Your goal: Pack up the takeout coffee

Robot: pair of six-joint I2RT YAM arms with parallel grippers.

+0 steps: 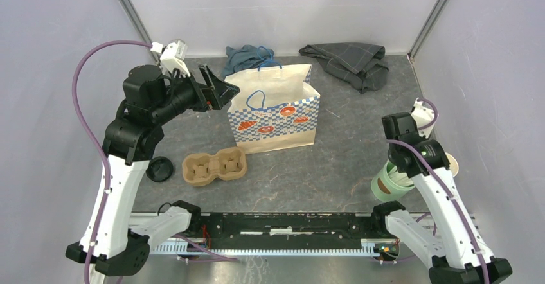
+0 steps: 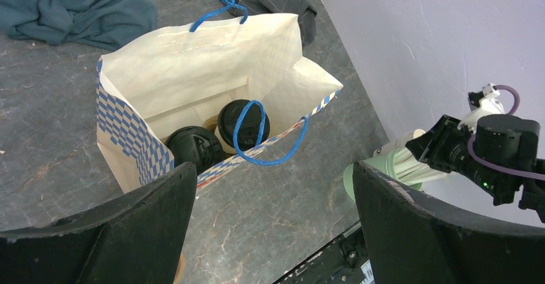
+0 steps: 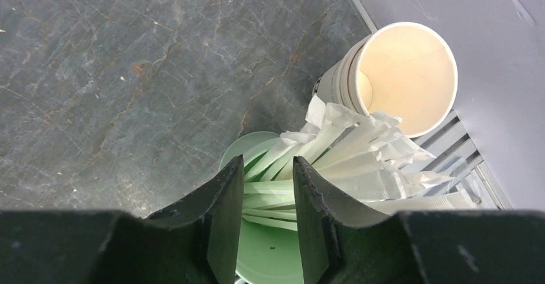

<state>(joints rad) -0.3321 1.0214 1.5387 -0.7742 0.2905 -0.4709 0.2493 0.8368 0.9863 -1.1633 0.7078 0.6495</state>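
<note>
Overhead first: left gripper [image 2: 273, 175] spread wide, holding nothing, poised high above the table [image 3: 96, 72] just short of the near rim of the paper bag [image 2: 193, 65], free air around both fingers. Below and ahead of it, bag mouth gaping, walls upright, one blue handle [image 2: 283, 160] drooped across the near edge. Down inside, ahead of the fingertips: takeout coffee [image 2: 249, 130], black lid up, on the bag floor, with a second lidded cup [image 2: 195, 148] close beside it, nearer and to the left; handle loop lying over the first lid. Past the bag, blue cloth [image 2: 71, 4] ahead-left, grey cloth [image 1: 350, 62] ahead-right.

Right gripper [image 3: 266, 168] crowded into the table's corner: wall [image 3: 501, 72] close on its right, table edge just past the cups, open surface only to its left. Jaws part open over white sticks [image 3: 360, 149], not yet gripping any, mint-green cup [image 3: 270, 258] directly beneath. Lidless white cup [image 3: 402, 72] just ahead-right, against the stick ends, hemming that side. Bag with the takeout coffee well apart, off to this gripper's left.

Near the left arm's base: cup carrier [image 1: 214, 166] and loose black lid [image 1: 159, 168], low beneath that gripper.
</note>
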